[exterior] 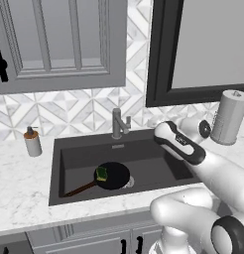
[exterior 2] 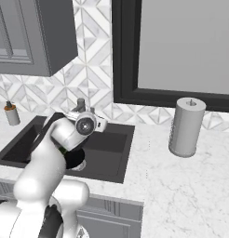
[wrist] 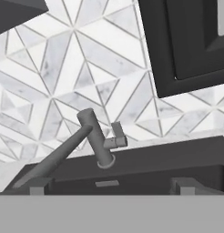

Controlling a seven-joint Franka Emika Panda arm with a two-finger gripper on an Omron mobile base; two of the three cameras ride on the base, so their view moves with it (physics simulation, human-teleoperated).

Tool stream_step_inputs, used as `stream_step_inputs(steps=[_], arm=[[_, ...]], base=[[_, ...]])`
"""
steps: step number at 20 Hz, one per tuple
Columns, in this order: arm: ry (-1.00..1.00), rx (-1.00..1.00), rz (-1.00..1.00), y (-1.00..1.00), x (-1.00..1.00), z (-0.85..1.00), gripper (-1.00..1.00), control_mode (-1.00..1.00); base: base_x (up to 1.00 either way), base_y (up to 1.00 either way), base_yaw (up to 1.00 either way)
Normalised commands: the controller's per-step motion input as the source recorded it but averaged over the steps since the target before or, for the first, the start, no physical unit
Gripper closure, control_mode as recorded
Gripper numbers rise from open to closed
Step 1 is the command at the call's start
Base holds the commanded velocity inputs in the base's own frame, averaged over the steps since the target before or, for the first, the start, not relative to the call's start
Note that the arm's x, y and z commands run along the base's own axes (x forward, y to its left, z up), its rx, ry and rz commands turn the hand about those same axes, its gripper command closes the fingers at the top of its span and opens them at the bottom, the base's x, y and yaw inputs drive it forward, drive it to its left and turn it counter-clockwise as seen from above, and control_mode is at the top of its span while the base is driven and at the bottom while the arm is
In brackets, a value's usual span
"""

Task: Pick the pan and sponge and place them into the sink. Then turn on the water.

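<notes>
The black pan [exterior: 114, 177] lies on the floor of the dark grey sink [exterior: 158, 166], its brown handle pointing front left. The yellow and green sponge [exterior: 101, 173] rests on the pan's left side. At the sink's back rim stands the grey faucet [exterior: 118, 124], its lever [wrist: 117, 136] on the right and its spout reaching to the front. My gripper [wrist: 110, 186] is open with nothing between its fingers, facing the faucet from a short way off. My wrist [exterior: 168, 135] hangs over the sink's back right part. The water is out of view.
A soap dispenser [exterior: 32, 141] stands on the marble counter left of the sink. A paper towel roll [exterior 2: 186, 126] stands to the right, under the dark window frame [exterior 2: 121, 56]. Grey wall cabinets [exterior: 59, 44] hang above the sink's left.
</notes>
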Motion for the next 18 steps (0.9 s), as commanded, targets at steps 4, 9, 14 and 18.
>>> stream_step_inputs(steps=[4,9,14,18], arm=[[0.00,-0.01,0.00,0.00,0.06,-0.11,-1.00,-1.00],[-0.02,-0.04,0.00,0.00,0.11,-0.19,-1.00,-1.00],[-0.02,-0.14,0.00,0.01,0.12,-0.20,-1.00,-1.00],[-0.04,-0.10,0.00,0.11,0.18,-0.09,-1.00,-1.00]], base=[[0.00,0.00,0.00],[0.00,0.00,0.00],[0.00,0.00,0.00],[0.00,0.00,0.00]])
